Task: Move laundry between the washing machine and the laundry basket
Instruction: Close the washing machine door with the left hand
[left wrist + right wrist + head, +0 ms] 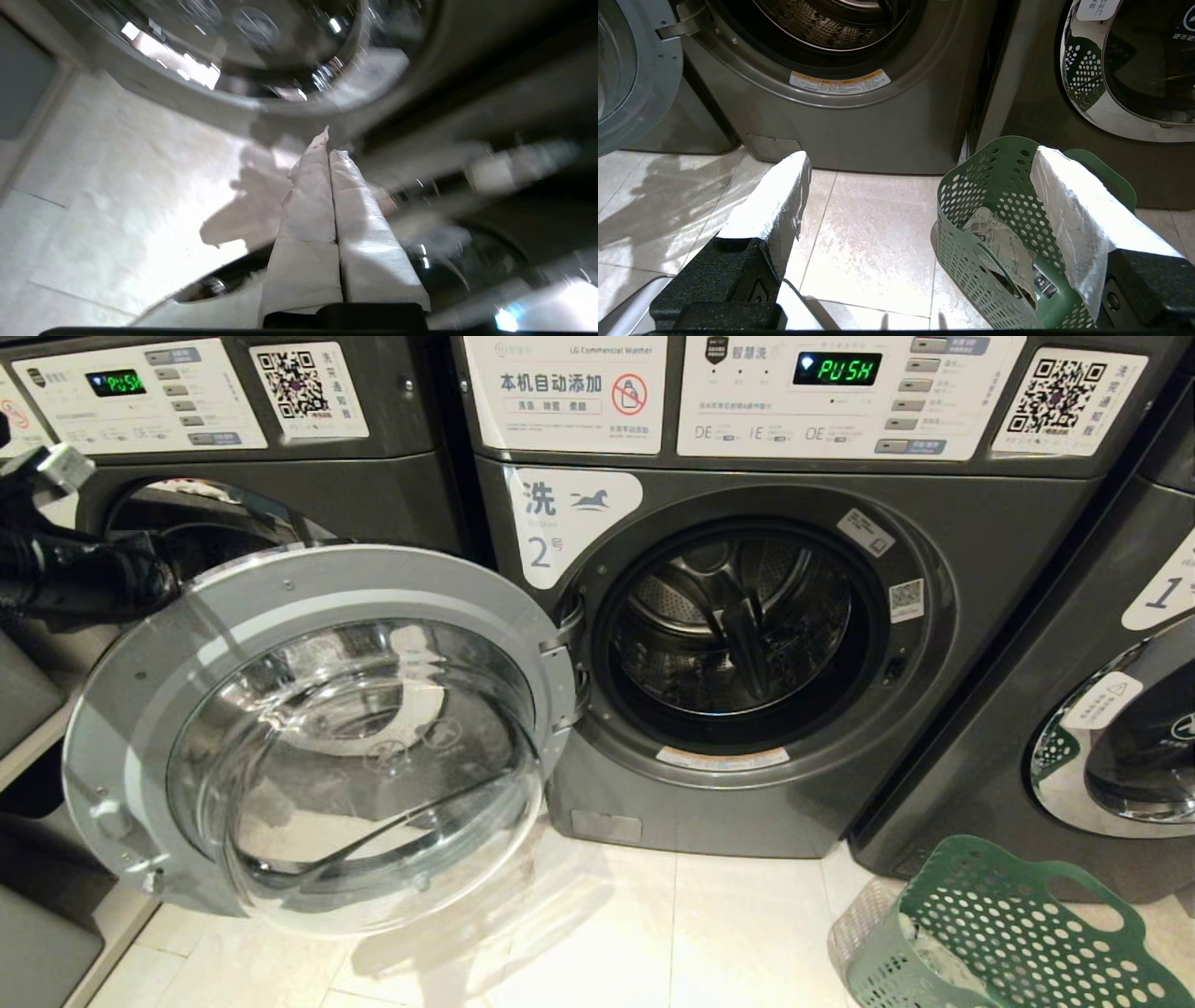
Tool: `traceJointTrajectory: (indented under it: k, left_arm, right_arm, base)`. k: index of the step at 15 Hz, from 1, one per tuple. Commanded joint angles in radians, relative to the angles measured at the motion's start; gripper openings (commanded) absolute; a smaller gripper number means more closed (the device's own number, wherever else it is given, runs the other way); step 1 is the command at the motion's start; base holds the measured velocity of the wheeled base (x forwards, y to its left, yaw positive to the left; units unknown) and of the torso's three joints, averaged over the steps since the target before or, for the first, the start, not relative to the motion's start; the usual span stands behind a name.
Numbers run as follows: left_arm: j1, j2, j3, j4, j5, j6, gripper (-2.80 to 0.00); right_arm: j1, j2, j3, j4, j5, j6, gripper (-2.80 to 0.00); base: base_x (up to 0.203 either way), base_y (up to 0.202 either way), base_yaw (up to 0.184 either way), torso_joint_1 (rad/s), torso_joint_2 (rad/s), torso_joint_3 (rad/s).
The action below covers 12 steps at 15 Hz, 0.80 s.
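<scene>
In the head view, the washing machine point(747, 644) marked 2 is seen at the centre with its drum exposed, and its round glass door point(317, 737) is swung fully open to the left. No garment can be made out inside the drum. The left arm point(84, 574) is seen only as a dark sleeve at the far left edge, above the door's rim; its gripper is hidden there. The laundry basket point(1008, 933) stands on the pale tiled floor point(597, 933) at the near right, in front of the machine marked 1 point(1074, 691), with pale cloth showing inside it. In the left wrist view, which is blurred, the left gripper point(329, 151) is shown with its two white-wrapped fingers point(308, 205) pressed together and nothing between them; the tips lie close to the chrome rim of the neighbouring machine's closed door, though contact cannot be judged, and no laundry is seen near them. In the right wrist view, the right gripper point(920, 161) is shown with its fingers spread wide and empty, held low over the floor. The green basket sits just beyond and partly behind its right finger point(1069, 205), and the laundry point(999, 238), a crumpled grey-green cloth, lies inside the basket, below the gripper and apart from its fingers.
</scene>
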<state>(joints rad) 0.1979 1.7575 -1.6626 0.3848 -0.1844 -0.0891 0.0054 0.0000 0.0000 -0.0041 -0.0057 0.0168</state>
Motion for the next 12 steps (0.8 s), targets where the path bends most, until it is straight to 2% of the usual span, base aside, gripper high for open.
traceJointTrajectory:
  k: [1, 3, 6, 9, 10, 12]
  left_arm:
    - [-0.033, -0.105, 0.059, 0.024, -0.006, -0.004, -2.80]
    - [-0.110, -0.224, 0.153, 0.092, -0.016, -0.012, -2.80]
    - [-0.288, -0.400, 0.272, 0.186, -0.024, -0.042, -2.80]
    - [-0.456, -0.529, 0.302, 0.241, -0.099, -0.117, -2.80]
    - [-0.500, -0.566, 0.309, 0.256, -0.114, -0.130, -2.80]
    - [-0.517, -0.608, 0.327, 0.263, -0.090, -0.136, -2.80]
  right_arm:
    - [0.001, -0.002, 0.000, 0.000, 0.000, 0.000, 0.00]
    - [0.001, -0.002, 0.000, 0.000, 0.000, 0.000, 0.00]
    - [0.001, -0.002, 0.000, 0.000, 0.000, 0.000, 0.00]
    - [0.001, -0.002, 0.000, 0.000, 0.000, 0.000, 0.00]
    - [0.001, -0.002, 0.000, 0.000, 0.000, 0.000, 0.00]
    - [0.001, -0.002, 0.000, 0.000, 0.000, 0.000, 0.00]
  base:
    - [0.000, 0.000, 0.000, 0.000, 0.00, 0.000]
    - [0.000, 0.000, 0.000, 0.000, 0.00, 0.000]
    - [0.000, 0.000, 0.000, 0.000, 0.00, 0.000]
    - [0.000, 0.000, 0.000, 0.000, 0.00, 0.000]
    - [0.000, 0.000, 0.000, 0.000, 0.00, 0.000]
    - [0.000, 0.000, 0.000, 0.000, 0.00, 0.000]
